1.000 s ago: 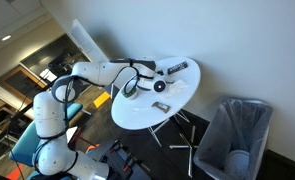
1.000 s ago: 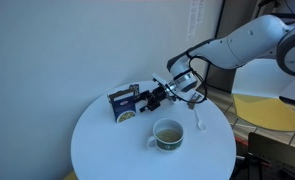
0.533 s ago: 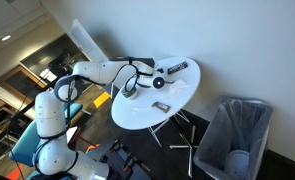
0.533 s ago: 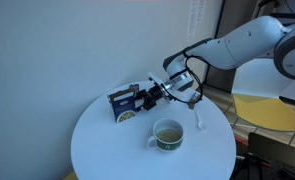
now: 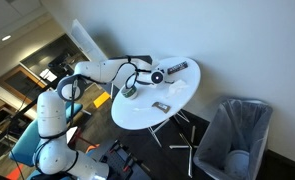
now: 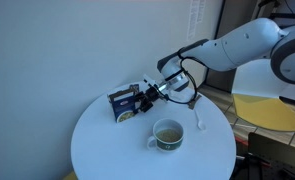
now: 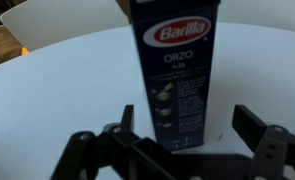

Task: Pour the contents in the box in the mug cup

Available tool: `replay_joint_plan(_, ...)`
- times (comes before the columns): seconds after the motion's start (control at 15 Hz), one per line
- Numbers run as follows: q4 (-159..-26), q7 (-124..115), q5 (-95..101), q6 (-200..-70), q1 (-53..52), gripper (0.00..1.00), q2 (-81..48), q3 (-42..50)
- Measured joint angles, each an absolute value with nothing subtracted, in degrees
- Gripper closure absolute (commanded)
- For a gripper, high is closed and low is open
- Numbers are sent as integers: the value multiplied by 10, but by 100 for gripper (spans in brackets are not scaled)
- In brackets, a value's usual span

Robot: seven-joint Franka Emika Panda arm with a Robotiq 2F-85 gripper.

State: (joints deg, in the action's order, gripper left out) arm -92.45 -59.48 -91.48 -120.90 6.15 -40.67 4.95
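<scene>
The box (image 6: 124, 103) is dark blue with a pale patch and stands at the far left of the white round table (image 6: 107, 150). In the wrist view the box (image 7: 177, 70) reads "Barilla Orzo" and fills the centre. My gripper (image 6: 145, 96) is open and reaches in level. Its fingers (image 7: 187, 112) lie on either side of the box's lower end, the left one close, the right one apart. The olive-grey mug cup (image 6: 168, 133) stands at the table's front. It also shows in an exterior view (image 5: 130, 91), below the arm. The gripper (image 5: 157, 77) is over the table's back part.
A white spoon-like piece (image 6: 200, 119) lies right of the mug. A small grey piece (image 5: 159, 104) is on the table. A grey bin (image 5: 235, 138) stands on the floor.
My gripper has moved forward toward the box, so its open fingers now reach alongside it. The box and the mug have not moved.
</scene>
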Motion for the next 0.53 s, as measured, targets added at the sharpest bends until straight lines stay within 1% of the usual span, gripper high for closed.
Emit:
replay_joint_plan(0.27,-911,-603,-903,-1210,57,0,-415,49)
replay_joint_plan(0.33,-908,-603,-902,-1210,57,25,-416,48)
replay_joint_plan(0.4,-906,-603,-902,-1210,57,26,-417,48)
replay_joint_plan(0.47,-904,-603,-900,-1210,56,32,-419,48)
replay_joint_plan(0.53,-903,-603,-898,-1210,56,41,-420,47)
